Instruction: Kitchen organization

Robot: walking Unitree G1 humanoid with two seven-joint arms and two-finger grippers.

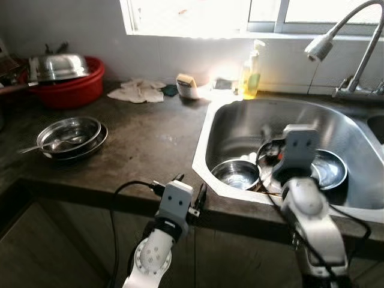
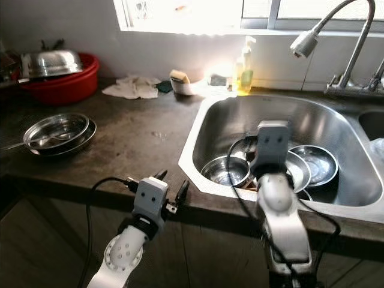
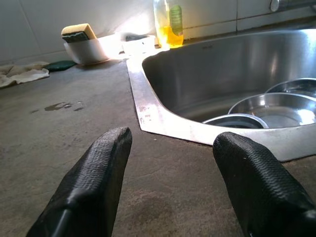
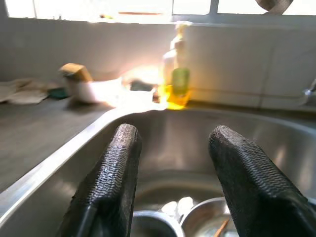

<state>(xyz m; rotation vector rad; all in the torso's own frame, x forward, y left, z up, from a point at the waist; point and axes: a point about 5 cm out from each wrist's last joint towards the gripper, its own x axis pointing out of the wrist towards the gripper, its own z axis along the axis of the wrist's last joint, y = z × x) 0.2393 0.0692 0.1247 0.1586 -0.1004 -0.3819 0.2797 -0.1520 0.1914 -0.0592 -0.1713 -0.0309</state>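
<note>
Inside the steel sink lie a small steel bowl and wider steel dishes, one resting on another. My right gripper hangs open over the sink's near side, nothing between its fingers; in the eye views its wrist covers part of the dishes. My left gripper stands open and low at the counter's front edge, just left of the sink's corner, holding nothing. Stacked steel bowls with a spoon in them sit on the dark counter at the left.
A red basin with a steel lid on it stands at the back left. Along the back wall are a crumpled cloth, a white bowl with a sponge and a yellow soap bottle. The faucet arches over the sink's right side.
</note>
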